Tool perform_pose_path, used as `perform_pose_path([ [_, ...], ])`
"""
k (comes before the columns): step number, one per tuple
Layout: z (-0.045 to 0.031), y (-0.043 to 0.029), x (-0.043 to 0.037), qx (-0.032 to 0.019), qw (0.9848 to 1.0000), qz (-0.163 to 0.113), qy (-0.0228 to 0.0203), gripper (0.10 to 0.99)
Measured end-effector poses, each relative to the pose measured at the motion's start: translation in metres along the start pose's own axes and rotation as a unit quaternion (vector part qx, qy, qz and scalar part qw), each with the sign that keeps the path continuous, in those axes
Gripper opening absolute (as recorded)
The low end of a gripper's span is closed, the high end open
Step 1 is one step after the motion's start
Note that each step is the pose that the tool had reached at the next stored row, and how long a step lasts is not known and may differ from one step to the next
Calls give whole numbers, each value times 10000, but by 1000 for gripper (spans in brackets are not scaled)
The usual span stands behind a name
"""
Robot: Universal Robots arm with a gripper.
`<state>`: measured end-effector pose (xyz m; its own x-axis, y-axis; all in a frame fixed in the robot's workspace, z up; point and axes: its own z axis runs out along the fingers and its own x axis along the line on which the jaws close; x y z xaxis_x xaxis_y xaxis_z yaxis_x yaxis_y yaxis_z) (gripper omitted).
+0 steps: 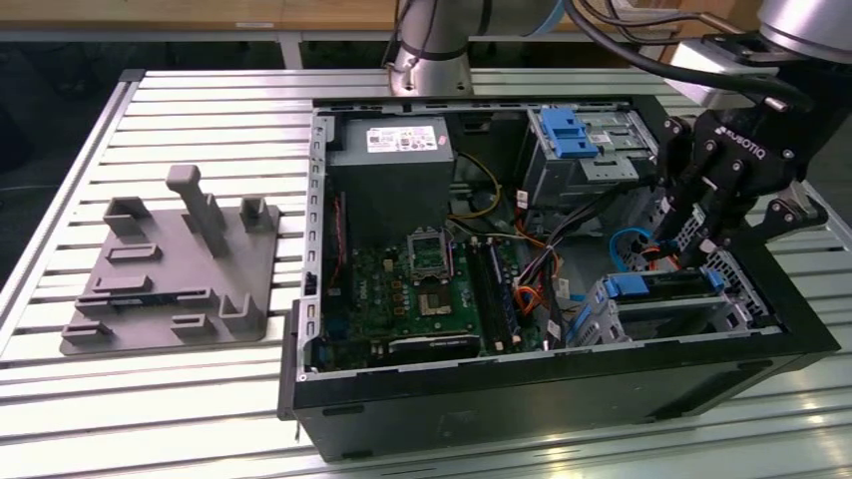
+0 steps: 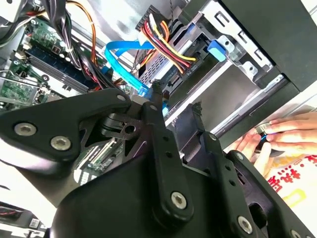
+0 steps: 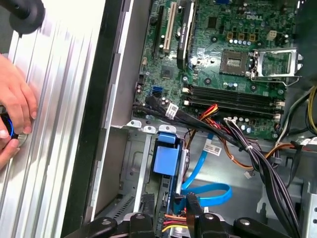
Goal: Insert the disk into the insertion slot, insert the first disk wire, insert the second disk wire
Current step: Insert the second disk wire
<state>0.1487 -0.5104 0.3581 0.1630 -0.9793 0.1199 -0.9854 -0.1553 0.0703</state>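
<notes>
On the slatted aluminium desk (image 1: 200,100) lies an open black computer case (image 1: 533,389); its boxy silver insertion slot (image 1: 616,321) holds the blue-framed grey disk (image 1: 659,286); just above hovers the black hand (image 2: 177,97), narrowly apart, holding nothing.

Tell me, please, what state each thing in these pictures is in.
Black computer case, side panel off.
Silver sheet-metal insertion slot, filled.
Silver hard disk in blue plastic carrier, seated in that slot.
Black gripper, open, holding nothing.
Flat blue data cable, looped beside the disk, end's seating unclear.
Square processor socket, load plate flipped open.
</notes>
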Motion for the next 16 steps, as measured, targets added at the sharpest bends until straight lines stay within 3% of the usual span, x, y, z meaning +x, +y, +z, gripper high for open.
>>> perform_pose_path([
  [8, 16, 26, -17, 74, 9999, -86, 17, 388],
  [16, 14, 25, -47, 76, 10000, -42, 16, 388],
])
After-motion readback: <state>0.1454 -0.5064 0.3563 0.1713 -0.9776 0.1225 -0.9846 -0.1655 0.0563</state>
